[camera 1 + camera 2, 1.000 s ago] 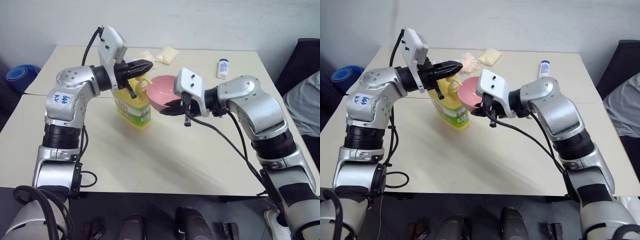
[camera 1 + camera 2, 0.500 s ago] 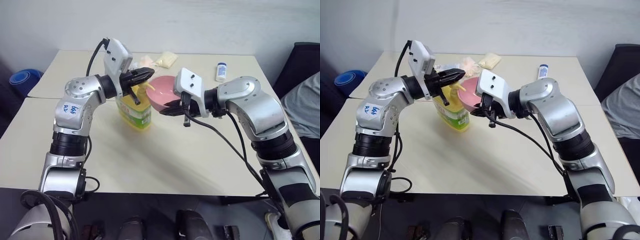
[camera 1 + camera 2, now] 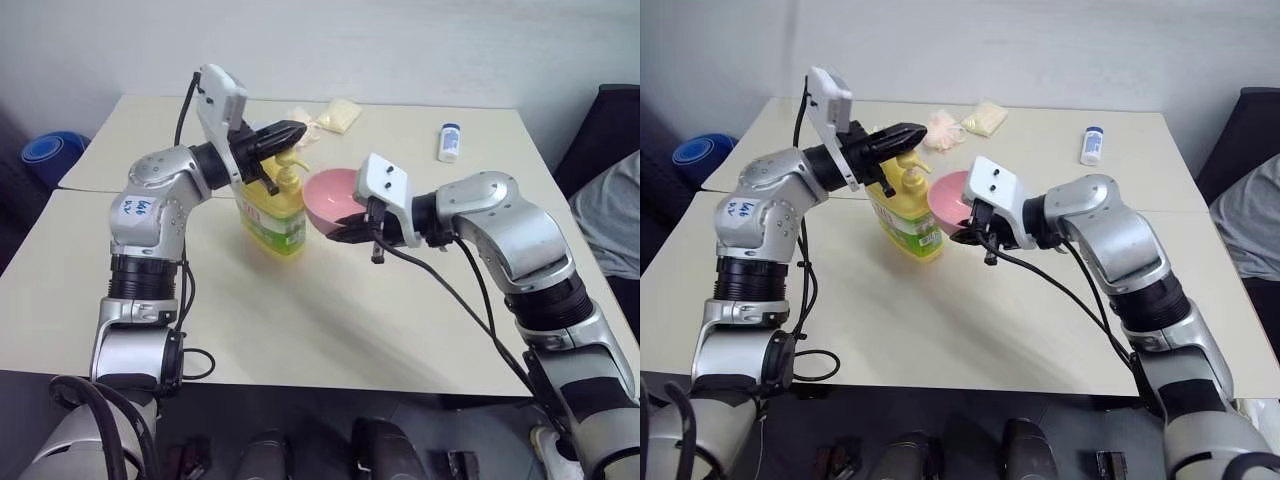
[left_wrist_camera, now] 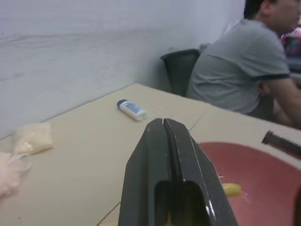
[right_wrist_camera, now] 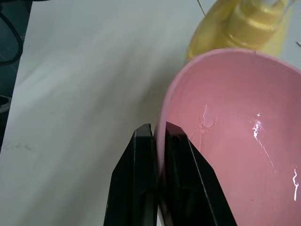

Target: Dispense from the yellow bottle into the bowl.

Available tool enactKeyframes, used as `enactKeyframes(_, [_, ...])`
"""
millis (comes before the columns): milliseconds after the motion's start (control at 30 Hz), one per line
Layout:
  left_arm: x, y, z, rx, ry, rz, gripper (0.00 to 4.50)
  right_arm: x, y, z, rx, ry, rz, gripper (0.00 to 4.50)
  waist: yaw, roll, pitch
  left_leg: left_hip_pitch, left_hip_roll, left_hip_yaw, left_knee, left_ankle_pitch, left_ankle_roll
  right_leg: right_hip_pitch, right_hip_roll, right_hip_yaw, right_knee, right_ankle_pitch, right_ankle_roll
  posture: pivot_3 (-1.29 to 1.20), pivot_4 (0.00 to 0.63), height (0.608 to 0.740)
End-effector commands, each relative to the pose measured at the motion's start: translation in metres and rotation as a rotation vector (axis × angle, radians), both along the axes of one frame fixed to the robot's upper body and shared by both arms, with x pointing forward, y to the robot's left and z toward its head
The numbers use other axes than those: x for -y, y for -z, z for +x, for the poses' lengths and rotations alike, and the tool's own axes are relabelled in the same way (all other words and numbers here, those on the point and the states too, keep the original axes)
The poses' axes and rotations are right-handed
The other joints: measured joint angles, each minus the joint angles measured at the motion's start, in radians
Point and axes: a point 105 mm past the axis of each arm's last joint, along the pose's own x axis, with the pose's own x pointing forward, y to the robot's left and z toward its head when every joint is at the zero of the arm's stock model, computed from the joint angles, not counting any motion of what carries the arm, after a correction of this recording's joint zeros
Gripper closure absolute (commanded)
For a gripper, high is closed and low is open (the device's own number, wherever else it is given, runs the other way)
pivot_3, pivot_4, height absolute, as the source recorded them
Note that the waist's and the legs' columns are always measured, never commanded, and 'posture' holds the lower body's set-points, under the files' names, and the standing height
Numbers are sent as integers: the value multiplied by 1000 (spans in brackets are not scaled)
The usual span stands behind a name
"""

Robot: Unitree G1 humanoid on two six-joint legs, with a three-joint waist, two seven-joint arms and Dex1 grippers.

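The yellow bottle stands upright on the table with its pump on top. My left gripper is shut and empty just above the pump head; I cannot tell if it touches. The pink bowl is held off the table beside the bottle, by the pump spout. My right gripper is shut on the bowl's near rim. In the right wrist view its fingers pinch the rim, one on each side of the wall. The left wrist view shows the shut fingers over the bowl.
A small white bottle with a blue cap lies at the table's far right. Two small bags sit at the far edge behind the bottle. A seated person and a dark chair are to the right of the table.
My right gripper has lowered the bowl a little beside the bottle. The left gripper dipped toward the pump, then rose back, and its wrist rolled.
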Motion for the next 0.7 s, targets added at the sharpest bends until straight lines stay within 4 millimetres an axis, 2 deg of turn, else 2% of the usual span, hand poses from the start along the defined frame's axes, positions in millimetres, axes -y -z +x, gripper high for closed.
enactKeyframes(33, [-18,-33,-29,129,89,-18,4466,24,0,4,35,36,39,4500,-2,0,0,-2,0,0,0,0,0,-2,0,-1,0,0,0,0,150,740])
enactKeyframes(100, [-34,-23,-46,160,137,35,4466,39,15,11,31,58,76,4500,-7,0,0,-2,0,1,-1,0,0,-2,0,-4,0,0,0,0,150,740])
enactKeyframes(133, [-46,-13,-53,170,150,57,4466,50,28,16,41,83,64,4500,-9,0,0,-2,0,1,-2,0,0,-2,0,-5,-1,0,0,0,150,740])
enactKeyframes(200, [-71,9,-58,140,105,95,4466,68,50,23,96,90,25,4500,-18,0,1,1,0,2,-3,0,0,-2,0,-5,-1,0,0,0,150,740])
enactKeyframes(333, [-115,67,-64,42,-32,259,4466,99,86,35,144,176,27,4500,-25,0,3,0,1,3,-1,0,0,-1,0,-5,1,0,0,0,150,740])
enactKeyframes(400, [-126,93,-70,-22,-62,316,4466,112,101,35,203,166,-24,4500,-26,0,4,0,1,3,0,0,0,-1,-1,-5,1,0,0,0,150,740])
enactKeyframes(467, [-134,114,-71,-73,-101,310,4466,124,116,34,188,203,-28,4500,-23,0,4,0,1,3,-1,0,0,-1,-1,-5,0,0,0,0,150,740])
enactKeyframes(567, [-128,140,-76,-117,-94,311,3870,138,132,32,95,281,56,4500,-13,0,4,0,3,3,0,0,0,-1,-3,-5,0,0,0,0,150,740])
enactKeyframes(600, [-125,143,-78,-118,-84,314,3599,139,133,32,76,292,85,3870,-9,0,4,0,3,3,1,0,0,0,-3,-5,0,0,0,0,150,740])
enactKeyframes(700, [-121,158,-82,-134,-98,317,2681,141,121,23,128,245,191,2927,1,0,4,0,4,3,2,0,0,2,-3,-6,1,0,0,0,150,740])
